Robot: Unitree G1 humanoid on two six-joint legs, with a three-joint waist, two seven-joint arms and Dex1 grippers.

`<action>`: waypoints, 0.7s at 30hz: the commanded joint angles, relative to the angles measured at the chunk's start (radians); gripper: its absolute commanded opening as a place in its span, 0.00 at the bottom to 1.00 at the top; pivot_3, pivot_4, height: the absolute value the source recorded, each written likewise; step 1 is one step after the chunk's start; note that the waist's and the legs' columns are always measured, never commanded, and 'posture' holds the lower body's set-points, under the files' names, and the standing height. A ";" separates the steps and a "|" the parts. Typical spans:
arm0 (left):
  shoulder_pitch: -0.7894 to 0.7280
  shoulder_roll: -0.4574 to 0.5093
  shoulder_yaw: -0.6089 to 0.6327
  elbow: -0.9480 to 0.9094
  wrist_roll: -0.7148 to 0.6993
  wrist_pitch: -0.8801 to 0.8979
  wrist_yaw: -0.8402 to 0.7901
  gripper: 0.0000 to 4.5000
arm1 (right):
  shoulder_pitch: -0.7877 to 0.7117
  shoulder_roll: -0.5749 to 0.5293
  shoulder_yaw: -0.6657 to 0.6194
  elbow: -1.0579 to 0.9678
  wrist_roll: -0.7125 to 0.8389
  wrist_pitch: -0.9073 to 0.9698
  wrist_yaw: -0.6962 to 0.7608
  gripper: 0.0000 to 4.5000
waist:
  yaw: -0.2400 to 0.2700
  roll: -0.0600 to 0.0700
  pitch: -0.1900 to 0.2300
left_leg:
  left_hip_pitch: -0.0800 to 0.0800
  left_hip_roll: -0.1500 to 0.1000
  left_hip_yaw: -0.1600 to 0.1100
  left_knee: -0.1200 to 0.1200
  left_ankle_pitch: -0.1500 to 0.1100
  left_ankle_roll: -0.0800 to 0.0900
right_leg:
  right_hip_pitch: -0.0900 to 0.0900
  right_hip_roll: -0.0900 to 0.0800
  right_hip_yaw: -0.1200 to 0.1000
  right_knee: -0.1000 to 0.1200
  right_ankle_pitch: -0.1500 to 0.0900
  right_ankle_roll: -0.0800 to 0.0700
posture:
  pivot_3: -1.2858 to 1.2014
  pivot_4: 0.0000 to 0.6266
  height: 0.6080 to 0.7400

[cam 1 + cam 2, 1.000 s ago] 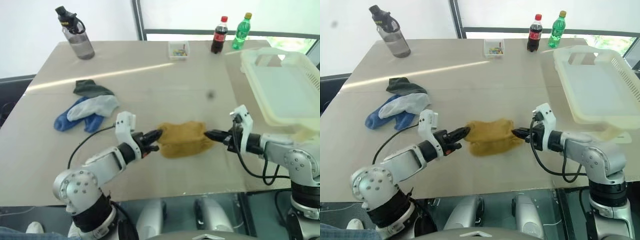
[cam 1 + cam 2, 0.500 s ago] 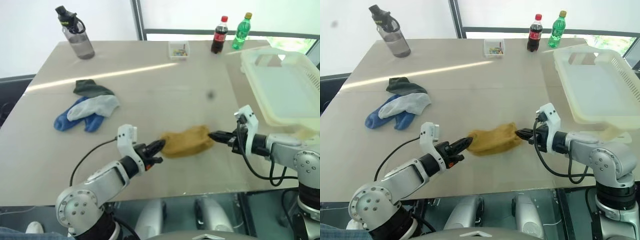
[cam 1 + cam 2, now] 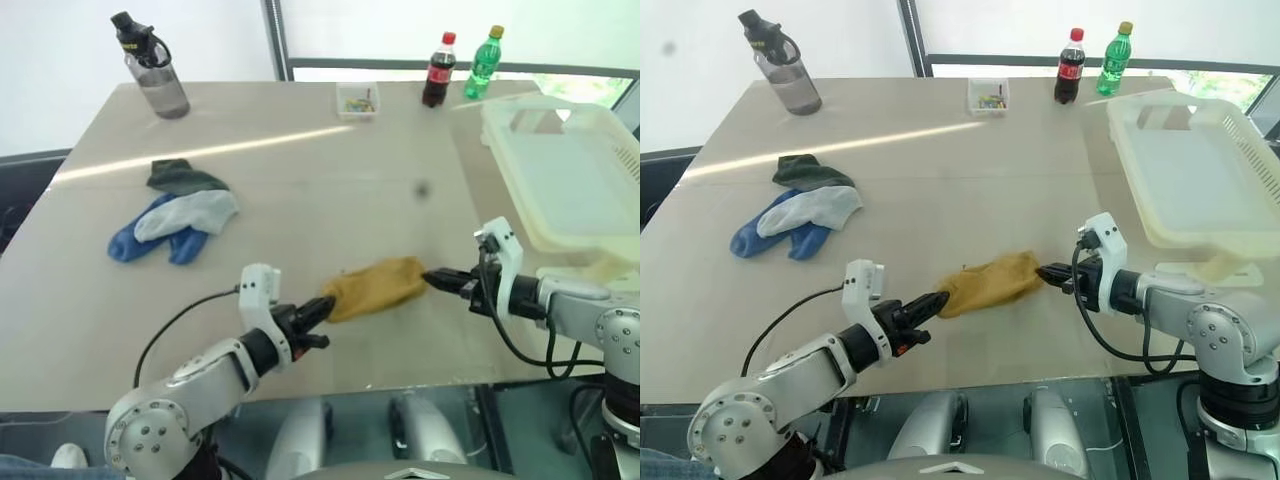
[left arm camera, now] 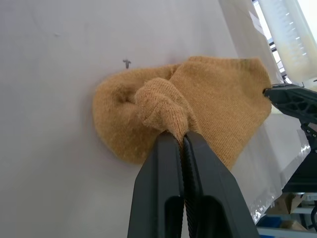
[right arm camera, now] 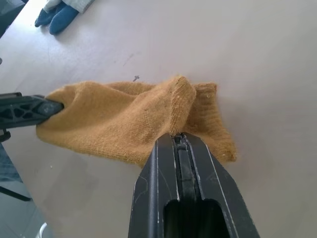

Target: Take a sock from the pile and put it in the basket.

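A mustard yellow sock (image 3: 375, 287) is stretched between my two grippers near the table's front edge. My left gripper (image 3: 323, 310) is shut on its left end, with a bunched fold pinched between the fingers (image 4: 171, 148). At the sock's right end my right gripper (image 3: 432, 278) is shut on the cuff (image 5: 181, 106). The pile (image 3: 178, 215) of blue, pale grey and dark green socks lies to the left on the table. The cream-white basket (image 3: 565, 170) with slotted sides stands at the right, beyond my right arm.
A grey water bottle (image 3: 152, 72) stands at the far left corner. A small clear box (image 3: 357, 100) of coloured bits, a cola bottle (image 3: 437, 71) and a green bottle (image 3: 482, 62) line the far edge. The table's front edge (image 3: 400, 375) runs just below the sock.
Both grippers kept their grip on the sock. The left gripper has drawn back toward the front edge, and the sock looks narrower and more stretched. The right gripper has hardly moved.
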 commanded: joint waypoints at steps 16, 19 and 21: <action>0.013 0.224 -0.204 0.015 -0.090 -0.349 0.033 0.00 | 0.014 -0.034 -0.063 -0.058 0.100 -0.041 -0.016 0.01 | 0.000 0.000 0.000 | 0.000 0.000 0.000 0.000 0.000 0.000 | 0.000 0.000 0.000 -0.001 0.000 0.000 | 0.52 0.24 1.00; 0.021 0.262 -0.235 0.030 -0.094 -0.377 0.032 0.00 | 0.026 -0.037 -0.062 -0.059 0.101 -0.044 -0.024 0.01 | -0.001 0.000 0.000 | 0.000 0.000 0.000 0.000 0.000 0.000 | 0.000 0.000 0.000 -0.001 0.000 0.000 | 0.52 0.24 1.00; 0.027 0.280 -0.246 0.041 -0.096 -0.396 0.032 0.00 | 0.034 -0.038 -0.062 -0.059 0.101 -0.048 -0.028 0.01 | -0.001 0.000 0.000 | 0.000 0.000 0.001 0.000 0.000 0.000 | 0.000 0.000 0.000 -0.001 0.000 0.000 | 0.52 0.24 1.00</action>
